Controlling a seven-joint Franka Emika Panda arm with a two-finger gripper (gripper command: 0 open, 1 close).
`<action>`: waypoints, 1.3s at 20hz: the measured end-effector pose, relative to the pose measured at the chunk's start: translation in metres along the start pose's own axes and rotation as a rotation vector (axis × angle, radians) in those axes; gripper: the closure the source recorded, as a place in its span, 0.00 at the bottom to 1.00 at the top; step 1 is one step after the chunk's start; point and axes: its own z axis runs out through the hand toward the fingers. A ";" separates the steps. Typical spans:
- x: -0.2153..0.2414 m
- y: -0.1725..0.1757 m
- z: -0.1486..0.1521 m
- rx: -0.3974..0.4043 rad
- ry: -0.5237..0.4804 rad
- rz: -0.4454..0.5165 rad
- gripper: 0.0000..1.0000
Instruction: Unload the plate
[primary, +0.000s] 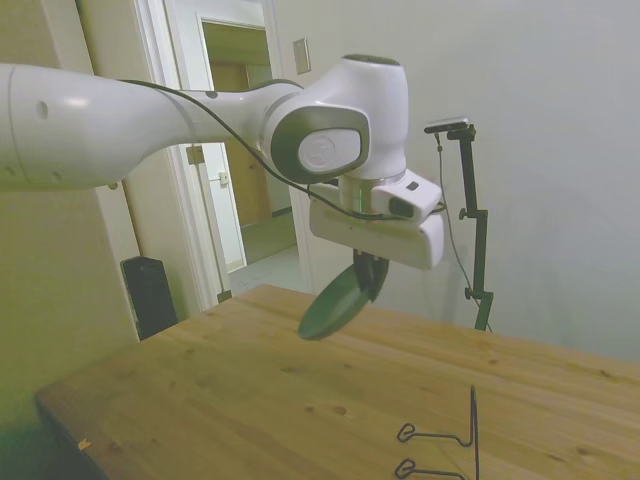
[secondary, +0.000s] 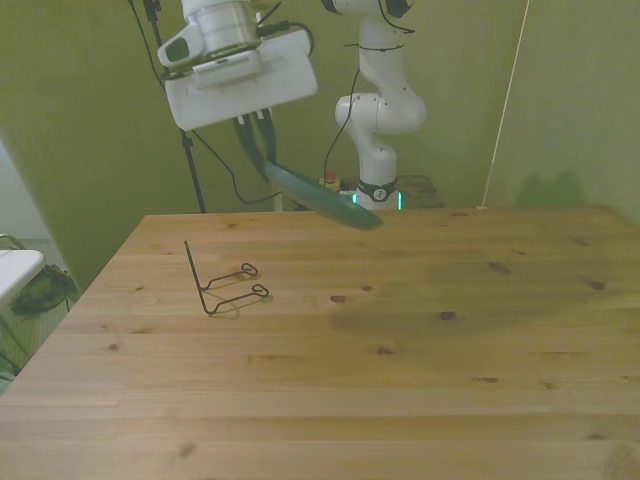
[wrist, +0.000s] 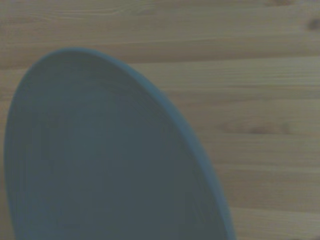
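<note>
The gripper (primary: 370, 268) is closed on the upper rim of the plate (primary: 336, 302), which hangs tilted in the air near the middle of the side view, well above the bench (primary: 250, 390). In the front view the plate (secondary: 318, 195) slopes down toward the right, clear of the wire rack (secondary: 222, 283) standing at centre left. Holding it by the edge probably suits a plate drawn from an upright slot, and it appears already out of the rack. The wrist view shows its dark green face (wrist: 100, 160) over bare planks. The bench is pale knotted wood; plain walls and an open doorway (primary: 245, 150) lie behind.
</note>
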 end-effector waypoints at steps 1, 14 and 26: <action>-0.002 -0.010 0.012 0.018 -0.044 0.006 1.00; 0.059 -0.019 0.200 0.045 -0.332 0.099 1.00; 0.080 -0.009 0.245 -0.055 -0.334 0.127 0.00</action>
